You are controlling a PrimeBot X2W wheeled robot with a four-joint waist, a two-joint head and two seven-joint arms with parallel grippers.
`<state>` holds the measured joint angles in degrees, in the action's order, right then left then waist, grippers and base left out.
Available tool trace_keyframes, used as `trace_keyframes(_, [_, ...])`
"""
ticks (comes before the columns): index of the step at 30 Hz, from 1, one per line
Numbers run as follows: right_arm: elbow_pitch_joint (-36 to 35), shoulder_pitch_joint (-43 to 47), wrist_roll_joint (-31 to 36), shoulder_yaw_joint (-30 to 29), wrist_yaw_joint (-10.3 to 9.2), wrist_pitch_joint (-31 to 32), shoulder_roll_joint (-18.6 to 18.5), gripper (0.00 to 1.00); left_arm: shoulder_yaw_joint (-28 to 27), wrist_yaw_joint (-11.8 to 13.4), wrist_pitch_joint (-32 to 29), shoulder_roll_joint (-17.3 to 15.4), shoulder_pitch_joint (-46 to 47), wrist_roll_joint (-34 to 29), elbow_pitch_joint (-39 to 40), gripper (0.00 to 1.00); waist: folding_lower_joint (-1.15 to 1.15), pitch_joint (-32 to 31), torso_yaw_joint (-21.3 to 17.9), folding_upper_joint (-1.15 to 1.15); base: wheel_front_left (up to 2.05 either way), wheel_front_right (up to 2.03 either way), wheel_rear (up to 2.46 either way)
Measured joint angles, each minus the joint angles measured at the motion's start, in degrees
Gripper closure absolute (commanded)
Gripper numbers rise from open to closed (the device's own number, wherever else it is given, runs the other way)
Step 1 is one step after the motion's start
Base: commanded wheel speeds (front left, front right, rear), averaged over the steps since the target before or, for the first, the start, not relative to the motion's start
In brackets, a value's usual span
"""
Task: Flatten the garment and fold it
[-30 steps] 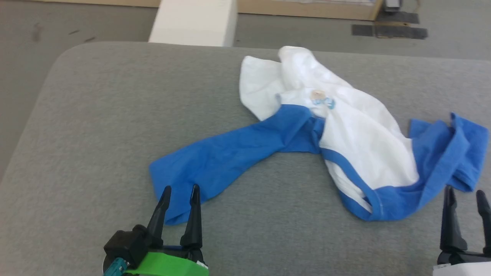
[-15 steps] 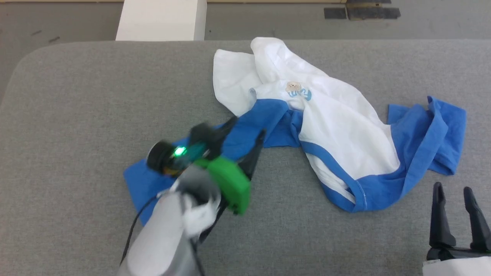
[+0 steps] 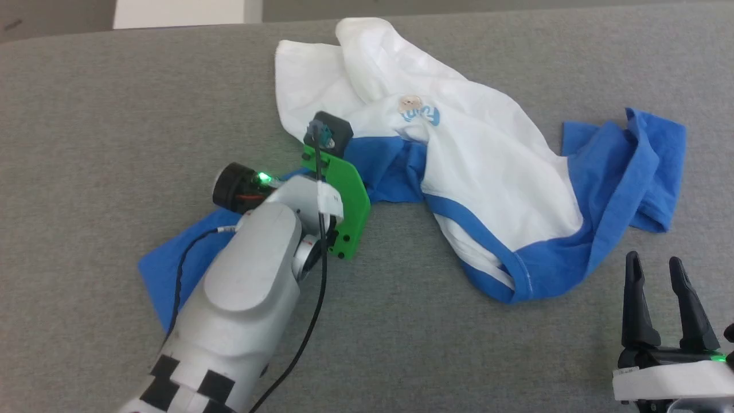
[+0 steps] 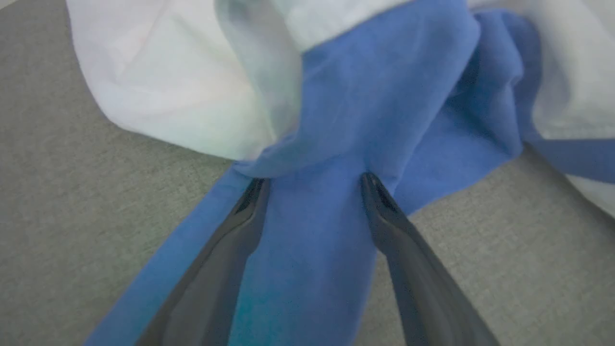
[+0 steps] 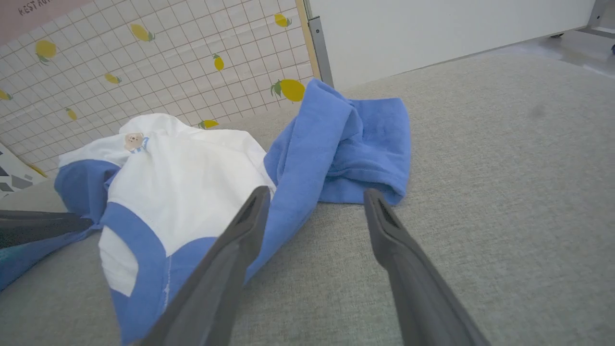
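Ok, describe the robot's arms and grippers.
The left gripper and right gripper: two long, dark, tapering fingers each. The left arm's smooth pale grey forearm carries a bright green flat bracket, a thin black cable and black-and-white checker marks.

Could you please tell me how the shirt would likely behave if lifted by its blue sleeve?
The shirt lies in soft crumpled folds, so it would probably hang limp and sag. The blue sleeve under the open left gripper looks thin, so it should bunch easily. Pulled, the rest would likely drag along.
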<state>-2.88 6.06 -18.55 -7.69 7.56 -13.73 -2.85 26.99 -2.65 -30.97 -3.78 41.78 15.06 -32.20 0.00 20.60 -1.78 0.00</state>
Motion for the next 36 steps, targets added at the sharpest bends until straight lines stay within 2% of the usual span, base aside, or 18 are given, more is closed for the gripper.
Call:
trace_keyframes(1, [0.22, -0.26, -0.2, 0.04, 0.0, -0.01, 0.0, 0.0, 0.21, 0.18, -0.03, -0.19, 0.89, -0.29, -1.02, 0.33, 0.0, 0.41, -0.51, 0.0, 0.0, 0.0, 0.0])
trace_keyframes(2, [0.36, -0.4, -0.24, -0.03, 0.0, -0.12, -0.01, 0.0, 0.16, 0.21, 0.03, -0.18, 1.4, -0.36, -1.62, 1.0, 0.0, 0.73, -0.87, 0.0, 0.0, 0.0, 0.0])
trace_keyframes(9, [1.36, -0.46, -0.33, -1.1, 0.0, -0.51, -0.02, 0.0, -2.46, -0.68, 4.46, 0.3, 0.78, 4.27, -1.79, 1.0, 0.0, 1.93, -1.41, 0.0, 0.0, 0.0, 0.0])
trace_keyframes(12, [1.53, -0.28, -0.14, -1.35, 0.0, -0.53, -0.03, 0.0, -5.24, -1.69, 6.39, 0.45, -3.66, 10.21, 2.6, 1.0, 0.0, 1.08, -0.91, 0.0, 0.0, 0.0, 0.0])
trace_keyframes(16, [1.58, 0.8, -0.04, -1.47, 0.0, -0.58, -0.03, 0.0, -10.37, -1.97, 5.15, -0.82, -14.0, 17.52, 14.49, 1.0, 0.0, -0.77, 0.48, 0.0, 0.0, 0.0, 0.0])
trace_keyframes(21, [1.53, 2.45, 0.0, -1.38, 0.0, -0.32, -0.01, 0.0, -21.13, 3.27, 1.03, -8.24, -25.83, 23.75, 36.95, 1.0, 0.0, -3.83, 2.95, 0.0, 0.0, 0.0, 0.0])
trace_keyframes(24, [1.48, 2.57, 0.0, -1.36, 0.0, 0.05, -0.02, 0.0, -26.72, 6.73, -2.32, -11.26, -33.07, 26.42, 46.18, 1.0, 0.0, -5.13, 4.24, 0.0, 0.0, 0.0, 0.0])
trace_keyframes(27, [1.51, 2.6, 0.0, -1.26, 0.0, 0.18, -0.01, 0.0, -29.43, 8.24, -4.78, -12.68, -39.45, 28.06, 49.7, 1.0, 0.0, -5.96, 5.18, 0.0, 0.0, 0.0, 0.0])
trace_keyframes(30, [1.51, 2.57, 0.0, -1.19, 0.0, 0.35, -0.01, 0.0, -29.6, 9.25, -5.5, -12.77, -42.35, 28.24, 49.05, 1.0, 0.0, -6.31, 5.62, 0.0, 0.0, 0.0, 0.0])
trace_keyframes(31, [1.52, 2.52, 0.0, -1.07, 0.0, 0.65, -0.01, 0.0, -29.69, 9.93, -5.42, -12.49, -42.59, 28.24, 47.96, 0.96, 0.0, -6.29, 5.58, 0.0, 0.0, 0.0, 0.0])
trace_keyframes(32, [1.53, 2.46, 0.0, -0.91, 0.0, 0.69, -0.01, 0.0, -29.49, 10.45, -5.26, -12.41, -42.81, 27.88, 46.47, 0.69, 0.0, -6.22, 5.48, 0.0, 0.0, 0.0, 0.0])
trace_keyframes(33, [1.53, 2.46, 0.0, -0.81, 0.0, 0.7, -0.01, 0.0, -29.16, 10.59, -5.21, -12.47, -43.02, 27.03, 45.23, 0.24, 0.0, -6.13, 5.36, 0.0, 0.0, 0.0, 0.0])
trace_keyframes(34, [1.54, 2.44, 0.0, -0.67, 0.0, 0.7, -0.01, 0.0, -28.85, 10.87, -4.71, -12.43, -43.13, 25.96, 43.77, 0.0, 0.0, -6.01, 5.19, 0.0, 0.0, 0.0, 0.0])
trace_keyframes(36, [1.55, 2.36, 0.0, -0.38, 0.0, 0.8, -0.01, 0.0, -29.04, 11.2, -2.82, -11.87, -43.13, 25.68, 42.09, 0.0, 0.0, -5.76, 4.8, 0.0, 0.0, 0.0, 0.0])
